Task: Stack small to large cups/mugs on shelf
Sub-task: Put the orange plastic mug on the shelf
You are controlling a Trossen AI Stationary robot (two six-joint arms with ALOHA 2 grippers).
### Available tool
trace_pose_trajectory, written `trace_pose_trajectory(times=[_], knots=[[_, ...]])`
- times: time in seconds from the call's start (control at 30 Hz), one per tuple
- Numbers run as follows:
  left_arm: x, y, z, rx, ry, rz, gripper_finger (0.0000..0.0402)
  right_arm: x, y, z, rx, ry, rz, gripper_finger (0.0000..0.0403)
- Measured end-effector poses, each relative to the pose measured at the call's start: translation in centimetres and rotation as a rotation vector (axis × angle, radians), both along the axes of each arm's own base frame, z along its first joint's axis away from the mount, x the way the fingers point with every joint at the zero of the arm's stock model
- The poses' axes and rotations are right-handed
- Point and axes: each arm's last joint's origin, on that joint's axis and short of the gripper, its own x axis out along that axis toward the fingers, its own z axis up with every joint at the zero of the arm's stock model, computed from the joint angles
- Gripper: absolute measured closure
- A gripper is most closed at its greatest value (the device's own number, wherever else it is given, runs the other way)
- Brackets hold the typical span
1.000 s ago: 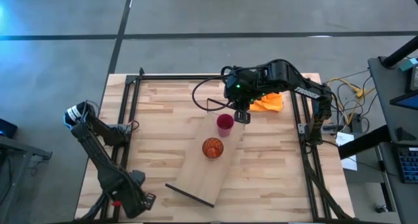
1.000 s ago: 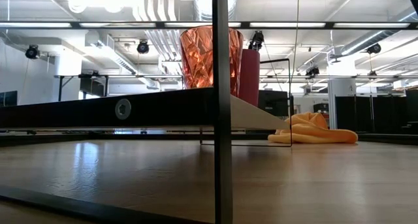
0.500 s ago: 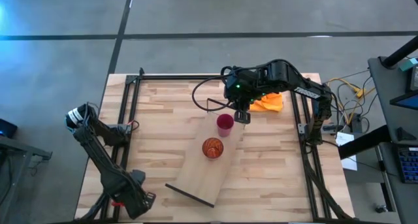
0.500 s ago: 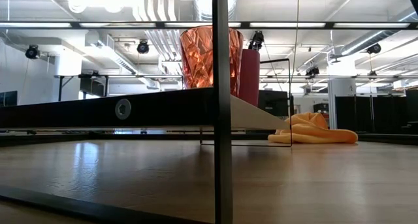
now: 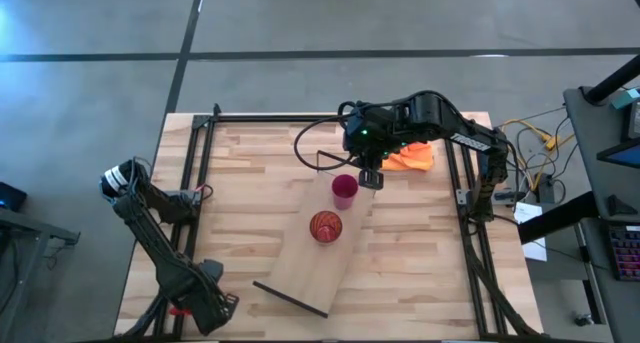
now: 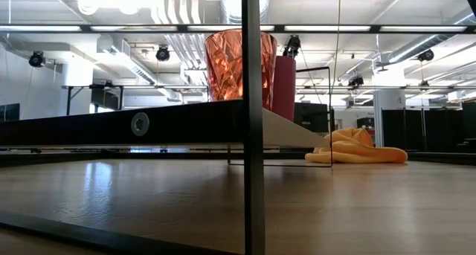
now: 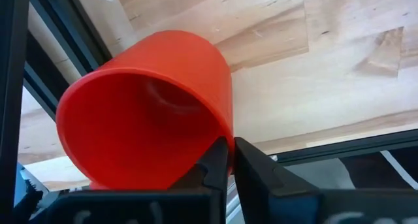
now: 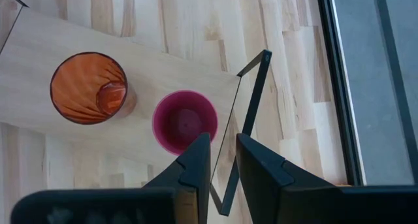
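The pale wood shelf [image 5: 318, 263] lies slantwise on the table. The amber tumbler [image 5: 325, 226] and the magenta cup [image 5: 344, 188] stand upright on it; both also show in the right wrist view, the tumbler [image 8: 88, 87] and the cup [image 8: 185, 121]. My right gripper [image 5: 370, 176] hovers over the shelf's far end, right of the magenta cup, its fingers [image 8: 196, 162] a narrow gap apart and empty. My left gripper [image 5: 118, 178] is at the table's left edge, shut on the red mug [image 7: 150, 129]. My left gripper holds the red mug at its side next to the rim [image 7: 224, 134], the two fingers nearly together. The fingers hide what lies between them. The mug is roughly upright, its mouth toward the wrist camera.
An orange cloth [image 5: 412, 156] lies at the far right of the table. The shelf's thin dark end frames stand at its far end [image 8: 251, 93] and its near end [image 5: 290, 298]. Dark metal rails [image 5: 200, 173] run along the table's left and right sides.
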Motion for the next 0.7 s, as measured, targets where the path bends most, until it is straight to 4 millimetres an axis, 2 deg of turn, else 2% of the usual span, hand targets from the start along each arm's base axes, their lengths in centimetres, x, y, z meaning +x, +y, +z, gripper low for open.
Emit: trace_pose_trajectory(times=[0.13, 0.23, 0.47, 0.7], knots=[[0.1, 0.0, 0.2, -0.020, -0.015, 0.001, 0.0400, 0.0, 0.0, 0.0, 0.000, 0.000, 0.000, 0.0335], [0.7, 0.2, 1.5, -0.064, -0.047, 0.021, 0.0400, 0.0, 0.0, 0.0, 0.000, 0.000, 0.000, 0.0335], [2.5, 1.5, 6.2, -0.130, -0.130, 0.013, 0.0401, 0.0, 0.0, 0.0, 0.001, 0.000, -0.003, 0.0335], [4.3, 5.5, 12.3, -0.008, -0.208, -0.107, 0.0401, 0.0, 0.0, 0.0, 0.026, -0.006, -0.049, 0.0335]])
